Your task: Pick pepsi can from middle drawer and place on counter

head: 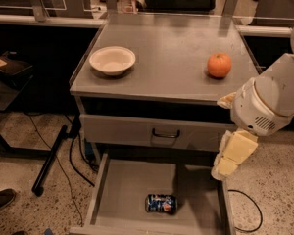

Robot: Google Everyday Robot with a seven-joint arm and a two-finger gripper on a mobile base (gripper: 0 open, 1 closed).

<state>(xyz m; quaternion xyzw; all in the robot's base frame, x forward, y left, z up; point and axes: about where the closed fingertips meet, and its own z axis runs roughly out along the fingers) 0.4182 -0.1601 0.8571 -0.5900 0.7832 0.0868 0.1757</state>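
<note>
The pepsi can (161, 203) lies on its side on the floor of the open middle drawer (132, 190), near the front. The counter (171, 58) is the grey tabletop above. My gripper (229, 161) hangs from the white arm at the right, over the drawer's right wall, above and to the right of the can, with nothing seen in it.
A white bowl (112, 59) sits at the counter's left and an orange (219, 64) at its right. A closed drawer face with a dark handle (165, 133) is above the open drawer. Cables and a black stand leg (51, 158) lie on the floor at left.
</note>
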